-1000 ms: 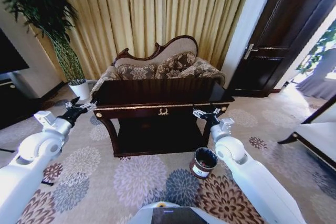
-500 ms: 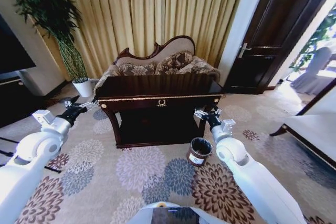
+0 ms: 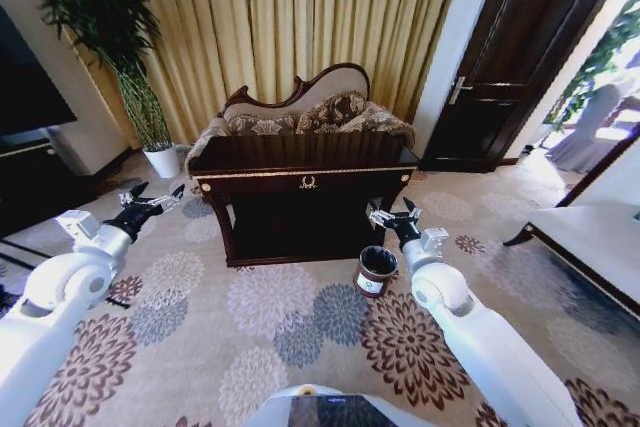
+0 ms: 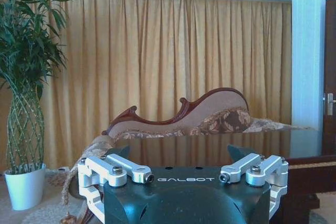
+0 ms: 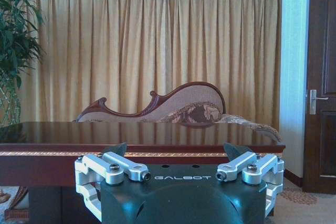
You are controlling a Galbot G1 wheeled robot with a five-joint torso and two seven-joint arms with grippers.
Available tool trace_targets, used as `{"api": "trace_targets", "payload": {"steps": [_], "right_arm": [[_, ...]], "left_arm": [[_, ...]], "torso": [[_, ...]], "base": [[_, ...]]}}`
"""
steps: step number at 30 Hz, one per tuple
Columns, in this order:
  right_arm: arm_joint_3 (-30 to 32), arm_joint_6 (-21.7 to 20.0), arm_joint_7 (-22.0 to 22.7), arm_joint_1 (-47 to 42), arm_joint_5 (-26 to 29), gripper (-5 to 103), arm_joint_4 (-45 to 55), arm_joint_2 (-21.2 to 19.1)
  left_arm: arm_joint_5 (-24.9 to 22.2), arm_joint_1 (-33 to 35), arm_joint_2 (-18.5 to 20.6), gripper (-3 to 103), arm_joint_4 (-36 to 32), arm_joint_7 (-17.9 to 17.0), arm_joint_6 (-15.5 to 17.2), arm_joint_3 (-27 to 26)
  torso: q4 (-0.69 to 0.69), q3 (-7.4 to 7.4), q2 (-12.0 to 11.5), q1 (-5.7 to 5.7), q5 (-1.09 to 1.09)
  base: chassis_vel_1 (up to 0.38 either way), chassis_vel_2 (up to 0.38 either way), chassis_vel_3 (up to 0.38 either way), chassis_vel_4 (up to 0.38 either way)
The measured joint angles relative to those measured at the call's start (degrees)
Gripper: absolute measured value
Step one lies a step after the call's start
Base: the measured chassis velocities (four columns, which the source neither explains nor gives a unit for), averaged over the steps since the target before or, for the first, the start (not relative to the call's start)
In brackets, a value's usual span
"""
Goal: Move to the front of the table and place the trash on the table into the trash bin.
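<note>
Table (image 3: 300, 162) top plainly visible; trash bin distinguishable.

Your head camera now sits farther back than a second ago: the surface (image 3: 300, 159) and the trash bin (image 3: 376, 269) look smaller and higher in view. More floral carpet (image 3: 270, 317) shows in front, and the door (image 3: 505, 67) shows more fully.

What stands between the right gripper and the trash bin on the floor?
Nothing visible. The right gripper, open, hangs in front of the table, and the trash bin stands on bare carpet just below it.
</note>
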Motion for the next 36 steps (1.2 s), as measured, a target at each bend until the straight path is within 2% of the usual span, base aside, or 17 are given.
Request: {"api": "trace_targets", "payload": {"steps": [4,6,11,17,21,27,36], "right_arm": [[0.02,0.02,0.01,0.02,0.13,100,0.00,-0.07],[0.03,0.02,0.01,0.02,0.18,100,-0.16,-0.05],[0.02,0.12,0.02,0.00,0.16,100,-0.48,0.07],[-0.05,0.24,0.01,0.07,0.03,100,-0.73,0.22],[-0.24,1.71,-0.08,0.07,-0.18,100,-1.17,0.34],[-0.31,2.31,-0.96,-0.06,-1.81,100,-1.77,0.31],[0.84,0.90,1.54,-0.59,-1.94,100,-0.94,-0.20]], "left_arm": [[0.01,-0.20,-0.02,100,-0.01,0.00,-0.03,0.20],[0.14,-0.07,-0.36,100,0.04,0.00,-0.06,0.35],[0.21,-0.04,-0.46,100,0.11,0.04,-0.11,0.43],[0.21,-0.18,-0.45,100,0.25,0.18,-0.30,0.56],[0.21,-0.11,-1.05,100,-0.01,0.21,-0.39,0.69],[0.26,0.36,-2.18,100,-0.92,0.05,-0.40,0.62],[0.07,1.21,-3.03,100,-2.08,-0.10,0.87,-0.60]], "torso": [[-0.02,0.00,0.00,0.00,0.03],[0.02,0.00,0.00,0.00,-0.01],[-0.05,0.01,-0.01,0.00,0.01],[0.03,0.00,0.00,-0.01,-0.02],[-0.03,0.00,0.00,-0.01,0.02],[0.00,-0.02,0.02,-0.05,0.00],[-0.02,0.02,-0.02,0.03,0.01]], "base": [[0.194,-0.178,-0.185,0.200],[0.186,-0.169,-0.181,0.174],[0.192,-0.185,-0.208,0.165],[0.175,-0.204,-0.142,0.230],[0.188,-0.169,-0.160,0.172],[0.118,-0.120,-0.130,0.119],[0.008,0.000,-0.005,0.004]]}}
